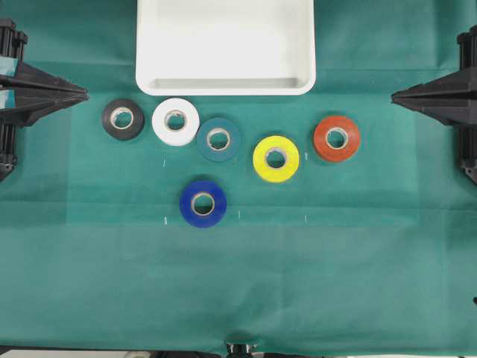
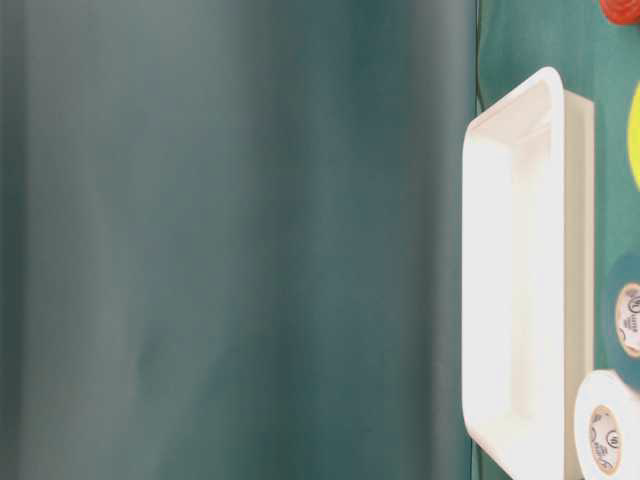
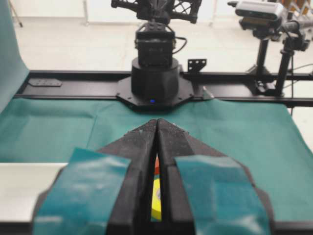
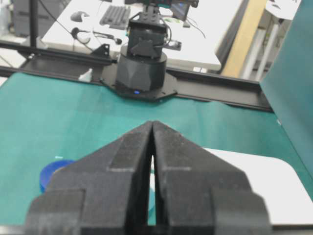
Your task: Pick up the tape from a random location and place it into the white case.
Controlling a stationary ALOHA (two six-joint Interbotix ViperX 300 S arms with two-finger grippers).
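Note:
The white tape roll [image 1: 176, 121] with a pale core lies flat on the green cloth, just below the lower left corner of the white case [image 1: 223, 82]; it also shows at the lower right of the table-level view [image 2: 605, 432]. The case [image 2: 540, 270] is empty. My left gripper [image 1: 83, 95] is shut and empty at the far left edge, well left of the tape. My right gripper [image 1: 395, 95] is shut and empty at the far right edge. In the wrist views both tips meet: left [image 3: 157, 121], right [image 4: 152, 123].
Other rolls lie flat on the cloth: black [image 1: 123, 118] left of the white one, teal [image 1: 218, 139] touching its right, yellow [image 1: 276, 158], red-orange [image 1: 336, 138], blue [image 1: 203, 203] nearer the front. A green backdrop [image 2: 230, 240] stands behind the case.

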